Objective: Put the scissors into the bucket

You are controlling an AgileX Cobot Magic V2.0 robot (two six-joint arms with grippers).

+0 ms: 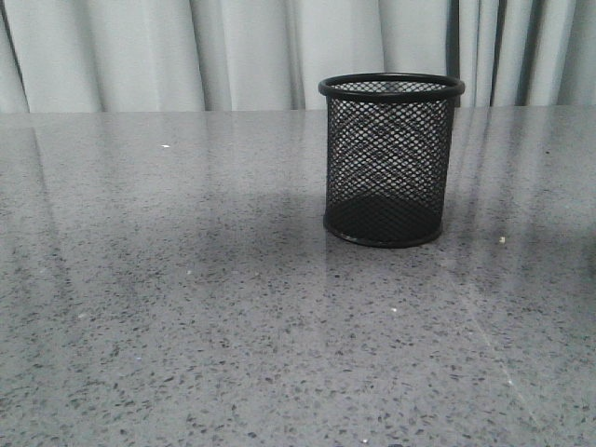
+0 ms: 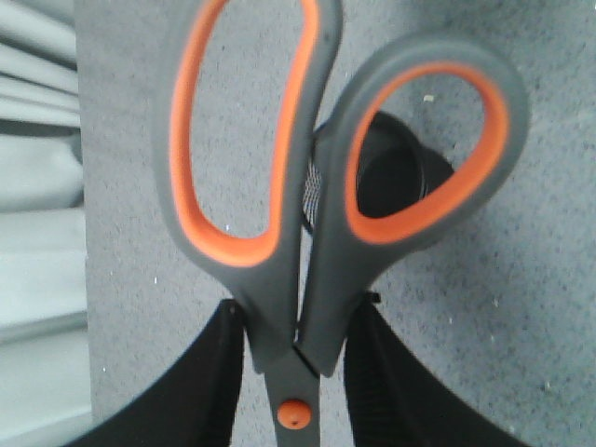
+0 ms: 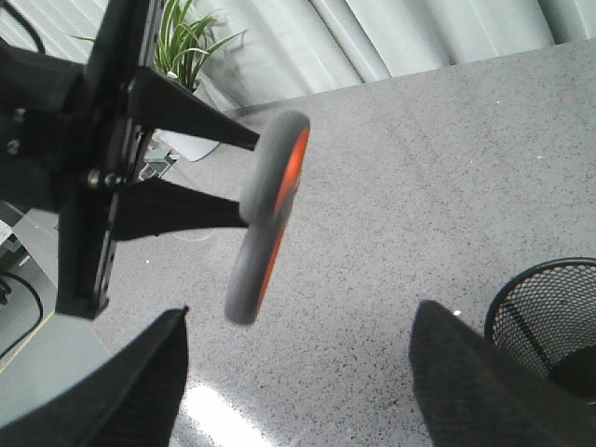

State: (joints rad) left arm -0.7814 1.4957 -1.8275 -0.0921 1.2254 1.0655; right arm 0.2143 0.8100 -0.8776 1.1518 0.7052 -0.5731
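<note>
The scissors (image 2: pixel 321 307), dark grey handles lined orange, are clamped at the handle neck near the orange pivot between my left gripper's (image 2: pixel 300 321) black fingers. They are held in the air, handles pointing away from the wrist; the blades are hidden. The black wire-mesh bucket (image 1: pixel 391 160) stands upright on the table, and shows through the handle loop in the left wrist view (image 2: pixel 396 182). In the right wrist view the left gripper (image 3: pixel 250 179) holds the scissors (image 3: pixel 270 209) edge-on above the table, apart from the bucket (image 3: pixel 549 317). My right gripper (image 3: pixel 298 372) is open and empty.
The grey speckled table (image 1: pixel 186 326) runs back to pale curtains (image 1: pixel 140 56). A potted plant (image 3: pixel 186 37) stands beyond the table edge in the right wrist view. No arm shows in the front view.
</note>
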